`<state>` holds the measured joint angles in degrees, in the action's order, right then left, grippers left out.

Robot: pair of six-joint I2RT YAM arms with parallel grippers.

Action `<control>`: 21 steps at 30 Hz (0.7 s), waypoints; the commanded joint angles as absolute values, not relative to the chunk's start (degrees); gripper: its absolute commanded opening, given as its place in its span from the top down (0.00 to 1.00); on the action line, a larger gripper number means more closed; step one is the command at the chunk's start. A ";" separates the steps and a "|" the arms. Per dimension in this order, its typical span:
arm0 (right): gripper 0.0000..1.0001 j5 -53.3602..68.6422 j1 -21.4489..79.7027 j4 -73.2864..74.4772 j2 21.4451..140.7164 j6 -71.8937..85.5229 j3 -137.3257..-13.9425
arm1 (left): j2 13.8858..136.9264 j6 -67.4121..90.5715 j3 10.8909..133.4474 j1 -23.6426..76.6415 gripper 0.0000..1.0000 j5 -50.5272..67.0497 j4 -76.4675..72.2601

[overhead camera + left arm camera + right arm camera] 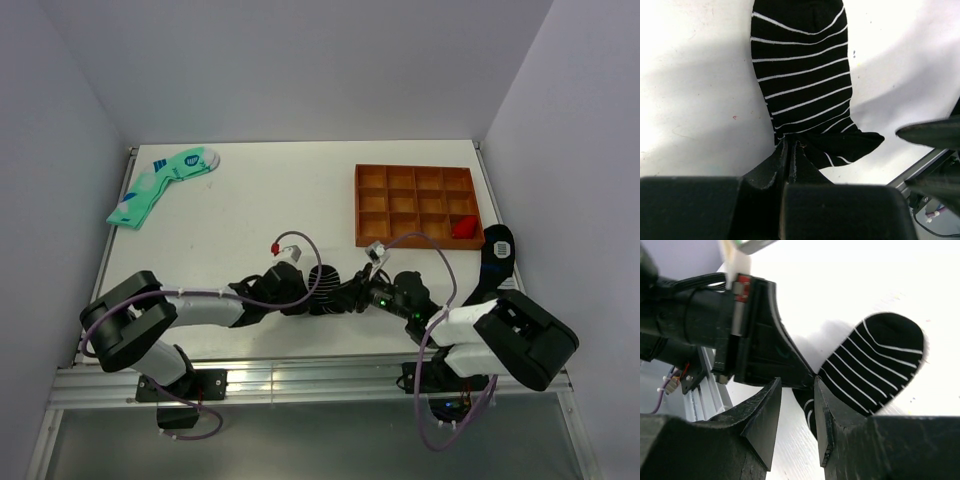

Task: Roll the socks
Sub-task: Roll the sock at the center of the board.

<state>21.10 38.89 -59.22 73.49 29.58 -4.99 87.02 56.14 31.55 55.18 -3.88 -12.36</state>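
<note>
Left end effector (pixel 790 148) clamped on an edge of the striped black sock (pixel 800 75); right end effector (pixel 797 390) narrowly parted, empty, beside it. Sock lies off the near-left corner of the orange tray (pixel 415 167); bare surface (pixel 280 200) extends left of the tray.

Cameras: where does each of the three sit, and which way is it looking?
Top: above, behind the arms, looking down at the table; both arms show.
Left wrist: on the left arm, looking along the left gripper, shut on the black sock.
Right wrist: on the right arm, looking past the open right gripper.
Both wrist views share that sock and the left gripper.
</note>
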 commanded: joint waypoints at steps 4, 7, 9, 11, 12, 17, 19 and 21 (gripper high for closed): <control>0.60 15.74 43.85 -63.64 73.04 23.47 -4.31 | 89.74 51.42 32.95 54.85 1.00 -1.32 9.49; 0.60 14.24 45.87 -64.33 73.83 22.41 -2.99 | 89.47 50.72 34.10 54.06 1.00 -0.53 10.37; 0.60 12.58 46.93 -63.55 74.44 21.89 -3.16 | 89.73 50.28 35.41 53.88 1.00 -0.53 12.20; 0.60 9.95 49.03 -61.80 74.71 21.10 -3.69 | 90.09 49.66 36.21 53.53 1.00 -0.53 12.83; 0.60 9.67 49.83 -61.87 74.79 21.01 -3.60 | 90.17 49.48 36.82 53.35 1.00 -0.53 13.35; 0.59 6.86 52.82 -60.04 75.14 20.04 -3.86 | 90.88 48.25 37.88 52.03 1.00 1.49 13.89; 0.59 5.63 53.35 -60.12 75.85 19.86 -3.95 | 90.88 47.99 38.23 51.51 1.00 2.11 13.80; 0.59 5.10 53.61 -61.34 76.99 19.60 -3.69 | 90.79 47.90 38.23 50.89 1.00 3.07 13.36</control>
